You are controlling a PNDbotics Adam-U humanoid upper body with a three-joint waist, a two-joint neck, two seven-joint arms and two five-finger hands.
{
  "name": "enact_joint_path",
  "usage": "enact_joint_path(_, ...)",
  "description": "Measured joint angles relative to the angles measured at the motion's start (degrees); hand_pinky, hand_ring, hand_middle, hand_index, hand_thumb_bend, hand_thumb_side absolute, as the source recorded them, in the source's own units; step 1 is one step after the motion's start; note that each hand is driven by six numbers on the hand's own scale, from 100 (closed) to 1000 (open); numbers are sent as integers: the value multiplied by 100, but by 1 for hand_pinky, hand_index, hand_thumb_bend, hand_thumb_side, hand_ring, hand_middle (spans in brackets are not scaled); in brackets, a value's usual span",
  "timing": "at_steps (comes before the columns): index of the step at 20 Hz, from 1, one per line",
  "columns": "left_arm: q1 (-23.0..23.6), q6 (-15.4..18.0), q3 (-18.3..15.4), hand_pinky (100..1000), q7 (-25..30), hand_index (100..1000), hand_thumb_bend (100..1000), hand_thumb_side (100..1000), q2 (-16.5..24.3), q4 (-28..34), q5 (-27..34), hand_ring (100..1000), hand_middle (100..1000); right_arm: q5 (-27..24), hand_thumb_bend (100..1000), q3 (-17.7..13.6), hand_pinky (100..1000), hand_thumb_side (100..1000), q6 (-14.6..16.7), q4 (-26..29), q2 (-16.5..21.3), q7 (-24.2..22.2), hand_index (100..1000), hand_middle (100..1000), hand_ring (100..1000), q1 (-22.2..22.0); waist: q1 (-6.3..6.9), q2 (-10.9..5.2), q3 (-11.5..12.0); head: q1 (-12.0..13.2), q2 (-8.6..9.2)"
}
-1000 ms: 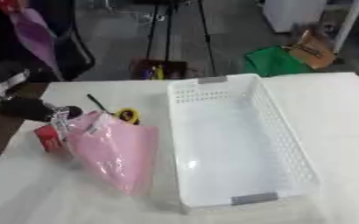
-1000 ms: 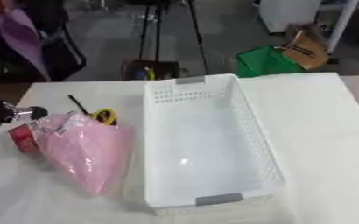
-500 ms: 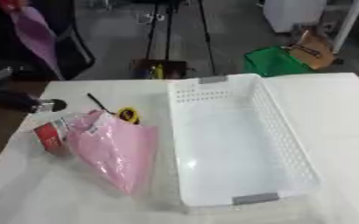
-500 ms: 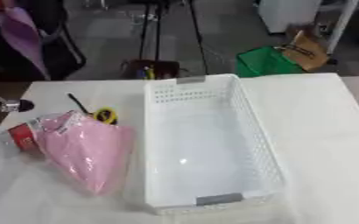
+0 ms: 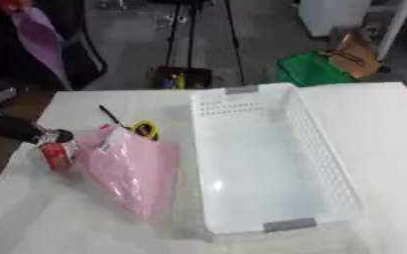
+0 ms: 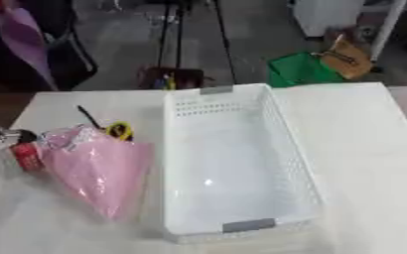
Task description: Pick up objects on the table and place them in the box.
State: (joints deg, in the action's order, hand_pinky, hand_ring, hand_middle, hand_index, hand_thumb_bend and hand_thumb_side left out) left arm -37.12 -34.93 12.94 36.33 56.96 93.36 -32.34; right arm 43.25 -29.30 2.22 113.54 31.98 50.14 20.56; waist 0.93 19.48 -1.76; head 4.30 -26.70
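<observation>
- Since a second ago my left arm has moved only a little; the dark hand that was by the small red object [image 5: 57, 155] a second ago is still there.
- That red object looks like a small can or tub lying just beside the pink plastic bag [image 5: 130, 173]; I judge it stiff and light, best pinched across its short sides.
- The pink bag lies flat, left of the basket and near it. It looks soft, thin and slippery; I would gather it at the top end, where it bunches up.
- Behind it lie a yellow-and-black object [image 5: 145, 129] and a thin black stick [image 5: 110, 115], both small and probably light.
- My left hand [image 5: 20, 130] shows only as a dark shape, so I cannot tell how my fingers are set.
- My right hand is out of sight.
- The white basket [image 5: 325, 163] is empty on the white table [image 5: 389, 134].
</observation>
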Motion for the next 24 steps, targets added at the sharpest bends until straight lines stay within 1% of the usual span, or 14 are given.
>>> enact_joint_path(5,123,0,167,985,0,1000,714,537,9,126,61,1000,1000,-9,100,-1,710,755,2,0,-15,-2,788,715,672,0,-35,0,-21,-29,1)
enact_joint_path(9,141,0,248,980,0,1000,684,525,9,142,-7,999,1000,-32,100,-2,709,755,9,0,-58,-8,787,714,671,1,-44,3,-55,-28,9)
enact_joint_path(10,141,2,271,973,2,1000,657,516,9,119,-53,994,1000,-38,100,-3,709,754,11,0,-58,-8,787,714,671,1,-47,4,-68,-27,10)
enact_joint_path(12,141,25,303,963,25,1000,623,526,9,71,-155,987,990,-47,100,-5,709,753,14,0,-59,-6,787,714,671,1,-55,8,-73,-24,10)
enact_joint_path(16,117,119,312,958,119,1000,596,540,7,-21,-408,982,982,-50,100,-21,709,753,16,0,-77,-7,787,714,671,-7,-69,31,-98,-15,16)
enact_joint_path(19,56,176,312,957,176,1000,588,542,-2,-118,-557,982,981,-53,100,-33,709,754,19,0,-102,-9,787,714,671,-17,-69,33,-110,2,54)
enact_joint_path(24,-105,206,322,959,206,1000,588,540,-78,-438,-676,984,984,-59,100,-37,710,753,28,0,-108,-18,787,714,671,-40,-58,54,-148,47,58)
